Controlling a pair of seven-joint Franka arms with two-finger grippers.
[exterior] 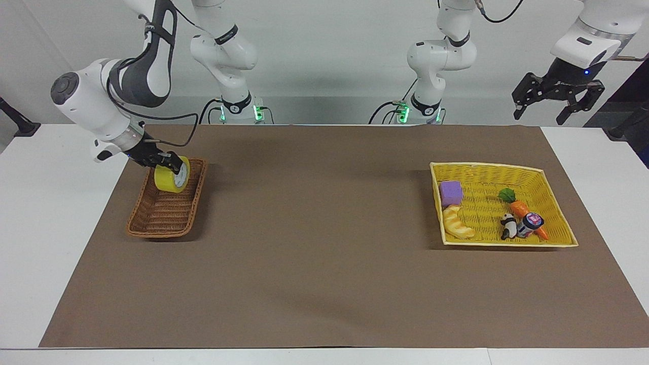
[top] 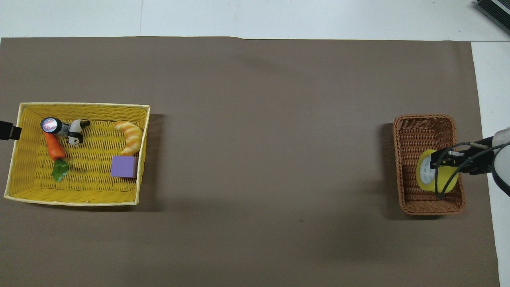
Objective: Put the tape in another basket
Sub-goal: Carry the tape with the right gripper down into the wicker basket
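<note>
The yellow tape roll (exterior: 166, 181) hangs in my right gripper (exterior: 170, 165), which is shut on it. It is held above the brown wicker basket (exterior: 162, 219), over about the basket's middle. In the overhead view the tape (top: 431, 180) shows within the basket's rim (top: 424, 118), with the right gripper (top: 439, 162) over it. My left gripper (exterior: 557, 99) is open and empty, raised high at the left arm's end of the table.
A yellow mesh basket (exterior: 487, 167) at the left arm's end holds a purple cube (exterior: 451, 192), a croissant (exterior: 457, 223), a carrot (exterior: 525, 213), a panda figure (exterior: 507, 226) and a small jar (exterior: 532, 221). A brown mat (exterior: 324, 253) covers the table's middle.
</note>
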